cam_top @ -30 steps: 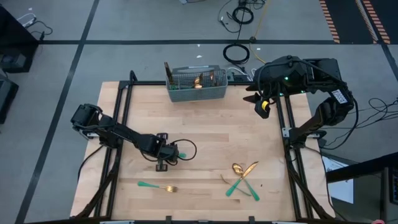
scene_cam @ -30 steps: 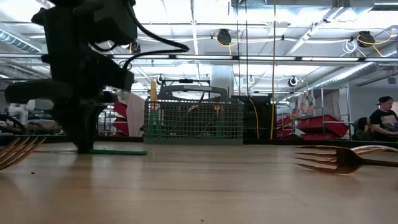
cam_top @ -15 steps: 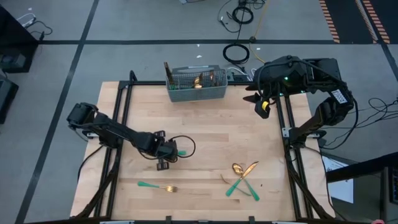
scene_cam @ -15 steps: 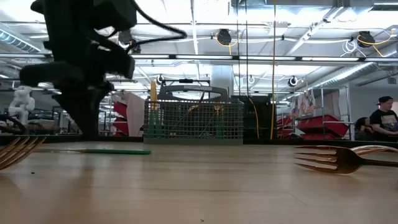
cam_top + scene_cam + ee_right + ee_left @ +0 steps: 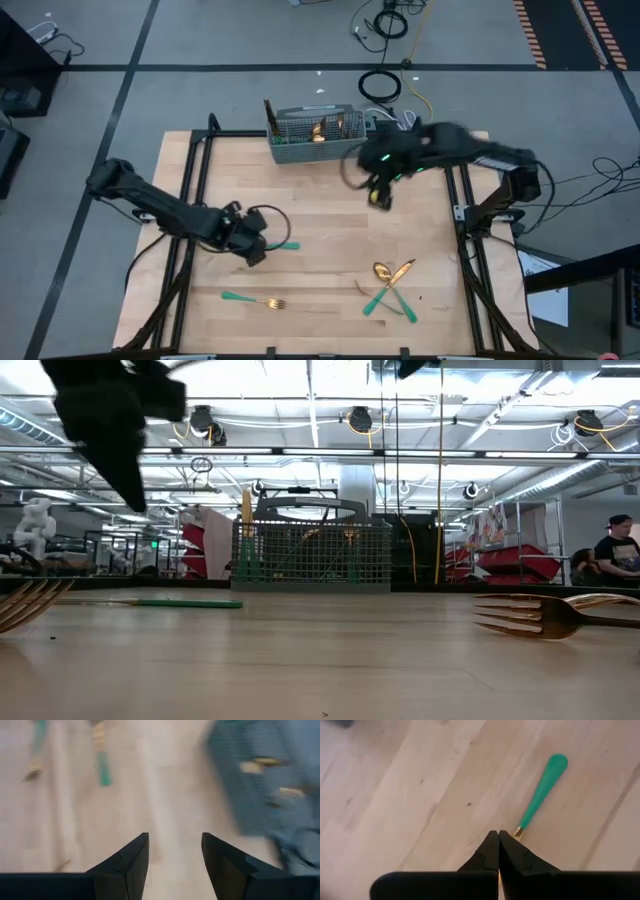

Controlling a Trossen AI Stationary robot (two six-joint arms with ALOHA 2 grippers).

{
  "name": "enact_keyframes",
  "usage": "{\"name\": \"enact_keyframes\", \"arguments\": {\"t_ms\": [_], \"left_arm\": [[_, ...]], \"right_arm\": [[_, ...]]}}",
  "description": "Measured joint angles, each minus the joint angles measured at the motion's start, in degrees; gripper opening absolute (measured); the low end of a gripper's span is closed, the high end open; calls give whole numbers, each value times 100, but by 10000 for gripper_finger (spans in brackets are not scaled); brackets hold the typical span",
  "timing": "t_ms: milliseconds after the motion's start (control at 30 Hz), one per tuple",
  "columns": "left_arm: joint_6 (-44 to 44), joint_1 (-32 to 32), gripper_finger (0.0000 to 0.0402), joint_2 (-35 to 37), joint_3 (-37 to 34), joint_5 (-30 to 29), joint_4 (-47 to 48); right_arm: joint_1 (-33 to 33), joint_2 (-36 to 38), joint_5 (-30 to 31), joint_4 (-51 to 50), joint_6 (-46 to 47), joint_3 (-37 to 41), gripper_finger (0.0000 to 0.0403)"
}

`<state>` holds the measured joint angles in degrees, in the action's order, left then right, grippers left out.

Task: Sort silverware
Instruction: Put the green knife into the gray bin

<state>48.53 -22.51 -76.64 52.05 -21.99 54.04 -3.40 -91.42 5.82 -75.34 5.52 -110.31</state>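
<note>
The silverware has gold heads and teal handles. One piece point(image 5: 284, 245) point(image 5: 542, 790) lies flat on the table left of the middle; its handle point(image 5: 185, 603) shows in the low view. My left gripper point(image 5: 256, 249) point(image 5: 498, 834) is shut and hangs above this piece's gold end, raised clear of the table point(image 5: 128, 485). A fork point(image 5: 255, 300) lies near the near edge. A crossed cluster of pieces point(image 5: 390, 285) lies right of the middle. My right gripper point(image 5: 377, 193) point(image 5: 175, 850) is open, in the air right of the caddy, holding nothing.
A grey wire-mesh caddy point(image 5: 315, 137) point(image 5: 311, 555) stands at the far edge with gold pieces in it. Two forks' tines point(image 5: 25, 605) point(image 5: 525, 616) show close to the low camera. A black frame point(image 5: 190, 200) borders the table. A person point(image 5: 615, 555) stands far behind.
My left gripper has risen off the table, leaving the teal-handled piece lying where it was. My right arm has swung from the far right corner out over the table, toward the left and the middle, beside the caddy.
</note>
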Motion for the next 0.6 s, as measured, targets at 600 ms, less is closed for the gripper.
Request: {"name": "enact_keyframes", "arguments": {"t_ms": [600], "left_arm": [[1518,-589,31,559,-344,544,1450]], "right_arm": [[115,-1897,-1370,4555,-178,2165,194]]}}
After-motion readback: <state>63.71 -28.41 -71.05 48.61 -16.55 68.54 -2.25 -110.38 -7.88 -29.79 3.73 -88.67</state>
